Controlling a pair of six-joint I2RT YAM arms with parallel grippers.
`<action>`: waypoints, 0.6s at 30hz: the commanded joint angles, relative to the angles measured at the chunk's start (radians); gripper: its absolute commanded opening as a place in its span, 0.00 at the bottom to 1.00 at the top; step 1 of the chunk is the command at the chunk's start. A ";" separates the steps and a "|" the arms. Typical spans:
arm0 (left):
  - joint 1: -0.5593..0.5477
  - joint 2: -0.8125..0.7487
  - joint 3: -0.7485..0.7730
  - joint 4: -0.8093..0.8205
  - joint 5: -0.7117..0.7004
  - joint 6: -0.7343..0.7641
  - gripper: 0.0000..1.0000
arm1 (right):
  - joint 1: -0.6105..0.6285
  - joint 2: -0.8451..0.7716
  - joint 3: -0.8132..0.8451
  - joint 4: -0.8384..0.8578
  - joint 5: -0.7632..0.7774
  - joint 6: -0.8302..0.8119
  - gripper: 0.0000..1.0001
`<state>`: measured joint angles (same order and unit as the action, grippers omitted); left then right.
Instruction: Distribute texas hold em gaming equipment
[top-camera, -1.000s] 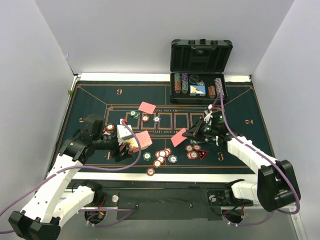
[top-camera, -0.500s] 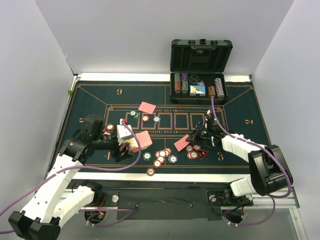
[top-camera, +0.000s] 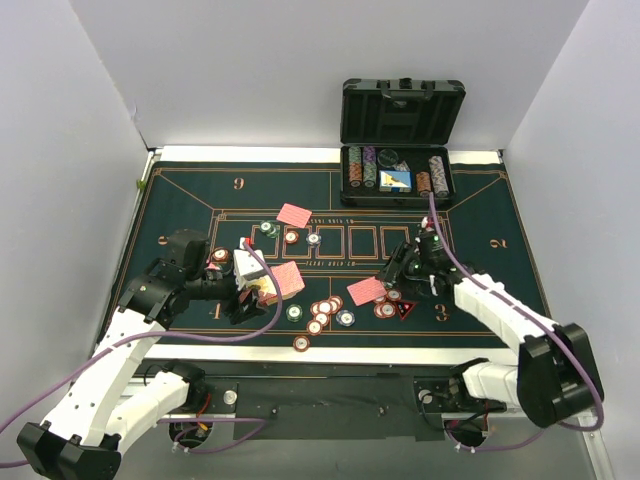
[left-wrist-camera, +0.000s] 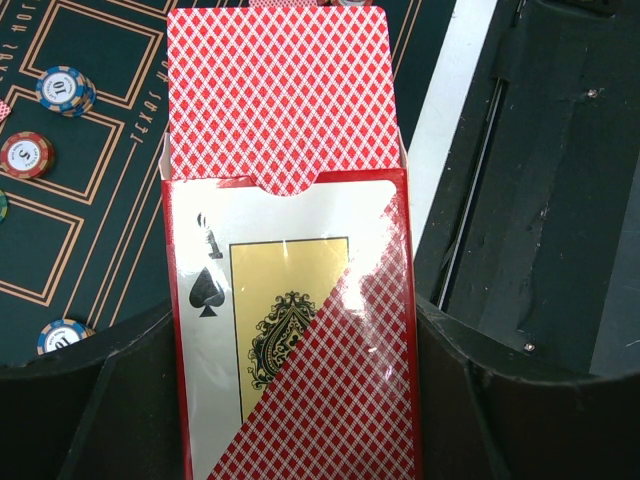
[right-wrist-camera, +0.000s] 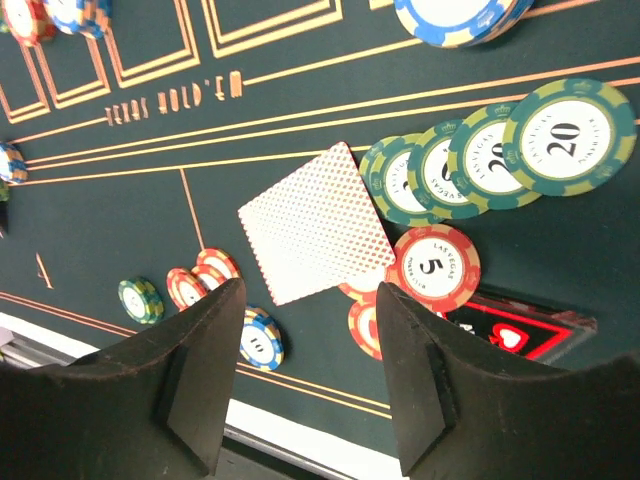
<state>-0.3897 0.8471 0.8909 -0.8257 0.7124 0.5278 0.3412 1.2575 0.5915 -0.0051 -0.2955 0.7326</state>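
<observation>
At the left of the green mat (top-camera: 190, 205), the left gripper (left-wrist-camera: 290, 400) is clamped on the sides of the card box (left-wrist-camera: 290, 330), and the red-backed deck (left-wrist-camera: 275, 100) stands out of the box's open top. At the near right, 1 playing card (right-wrist-camera: 318, 222) lies face down, a corner meeting the red 5 chip (right-wrist-camera: 433, 264), just beside 4 green chips (right-wrist-camera: 568, 135). The right gripper (right-wrist-camera: 310, 295) hovers over it, jaws apart and empty. The card is probably light, thin, bendy and slick. Lying flat, it offers only an edge, best pinched where it overlaps a chip. 1 second ago this gripper pinched the card, tilted above the felt. The left arm has not moved.
</observation>
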 joint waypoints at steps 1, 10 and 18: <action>0.005 -0.019 0.052 0.042 0.039 -0.002 0.00 | 0.007 -0.136 0.082 -0.160 0.088 -0.027 0.52; 0.003 -0.025 0.040 0.042 0.035 0.001 0.00 | 0.071 -0.257 0.149 -0.015 -0.206 0.099 0.79; 0.005 -0.011 0.040 0.060 0.033 -0.005 0.00 | 0.309 -0.167 0.281 0.188 -0.269 0.211 0.96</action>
<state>-0.3897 0.8391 0.8909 -0.8253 0.7132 0.5278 0.5621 1.0473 0.7921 0.0372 -0.4942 0.8738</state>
